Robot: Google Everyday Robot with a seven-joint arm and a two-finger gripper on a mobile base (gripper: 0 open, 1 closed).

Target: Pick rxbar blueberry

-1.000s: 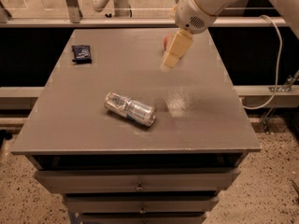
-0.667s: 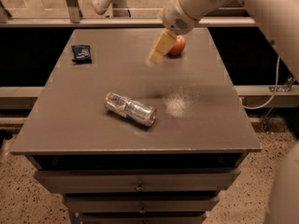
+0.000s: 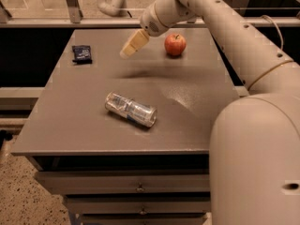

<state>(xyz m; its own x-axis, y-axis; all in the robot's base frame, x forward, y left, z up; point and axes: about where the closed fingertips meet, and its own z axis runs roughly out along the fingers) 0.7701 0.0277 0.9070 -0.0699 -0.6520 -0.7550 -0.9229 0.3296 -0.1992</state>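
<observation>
The rxbar blueberry (image 3: 82,53) is a small flat dark navy packet with pale lettering, lying near the far left edge of the grey table (image 3: 84,125). My gripper (image 3: 128,51) hangs above the table's far middle, to the right of the packet and clear of it, with its cream fingers pointing down and left. Nothing is held in it that I can see. The arm reaches in from the right and fills the lower right of the view.
A crushed silver can (image 3: 131,109) lies on its side near the table's middle. A red apple (image 3: 175,44) stands at the far right, just right of the gripper. Drawers (image 3: 138,187) run below the table's front edge. A railing crosses behind.
The gripper has moved left across the far side of the table, from over the apple toward the packet. The apple, partly hidden before, now shows fully. The can and packet have not moved.
</observation>
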